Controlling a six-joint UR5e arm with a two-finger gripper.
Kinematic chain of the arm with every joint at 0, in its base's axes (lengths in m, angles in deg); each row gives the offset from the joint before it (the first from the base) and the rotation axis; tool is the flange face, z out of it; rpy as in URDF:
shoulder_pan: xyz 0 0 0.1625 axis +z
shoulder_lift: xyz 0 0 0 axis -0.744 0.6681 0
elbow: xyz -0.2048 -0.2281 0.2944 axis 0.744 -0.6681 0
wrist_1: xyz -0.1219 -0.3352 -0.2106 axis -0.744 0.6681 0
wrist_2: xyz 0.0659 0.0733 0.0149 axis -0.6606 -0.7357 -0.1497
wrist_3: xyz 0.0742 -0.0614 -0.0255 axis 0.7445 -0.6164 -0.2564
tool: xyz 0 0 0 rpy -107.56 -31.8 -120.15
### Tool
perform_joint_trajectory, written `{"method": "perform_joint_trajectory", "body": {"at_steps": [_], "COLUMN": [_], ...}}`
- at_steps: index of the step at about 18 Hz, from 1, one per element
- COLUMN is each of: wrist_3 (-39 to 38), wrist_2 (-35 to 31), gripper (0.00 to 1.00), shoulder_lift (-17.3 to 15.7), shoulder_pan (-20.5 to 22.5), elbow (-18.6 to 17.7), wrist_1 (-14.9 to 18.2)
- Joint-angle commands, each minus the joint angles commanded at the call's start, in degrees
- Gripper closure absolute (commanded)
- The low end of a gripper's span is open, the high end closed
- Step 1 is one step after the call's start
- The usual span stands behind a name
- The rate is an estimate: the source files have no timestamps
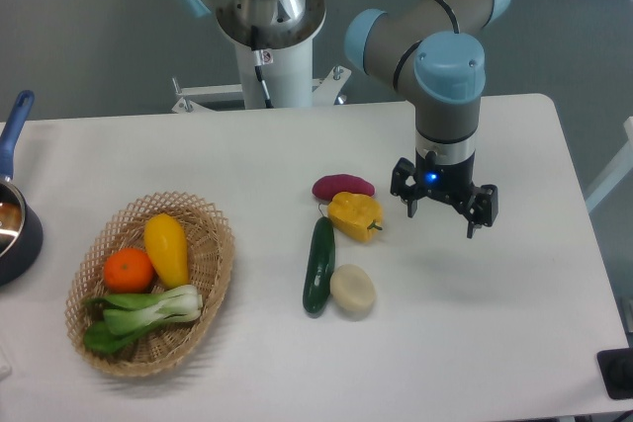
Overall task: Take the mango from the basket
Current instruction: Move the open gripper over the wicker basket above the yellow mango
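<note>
The mango, smooth, yellow and elongated, lies in the woven tan wicker basket at the front left of the table. It lies between an orange and the basket's right rim, with a bok choy in front of it. My gripper hangs above the table well to the right of the basket, near the yellow bell pepper. Its fingers are spread apart and hold nothing.
A purple sweet potato, a cucumber and a pale potato lie in the table's middle, left of the gripper. A dark pot with a blue handle stands at the left edge. The robot base stands at the back.
</note>
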Motion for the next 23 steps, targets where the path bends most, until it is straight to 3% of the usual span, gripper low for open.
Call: {"method": "perform_joint_trajectory", "body": {"at_steps": [4,10,13,18,23], "wrist_3": [-0.3,-0.7,-4.6,-18.4,-23.6], "wrist_2": [0.1,-0.1,0.3,0.3,0.2], "gripper": [0.00,0.00,0.00,0.00,0.00], "shoulder_lift": [-0.1,-1.0,-2.5,-3.6,-4.6], "shoulder_pan": [-0.2,-3.8,-5.7,-14.0,-21.0], "elbow": [-0.2,-0.8,-2.5,-4.0,-5.0], "wrist_1": [0.0,0.0,-0.1,-0.3,-0.5]}}
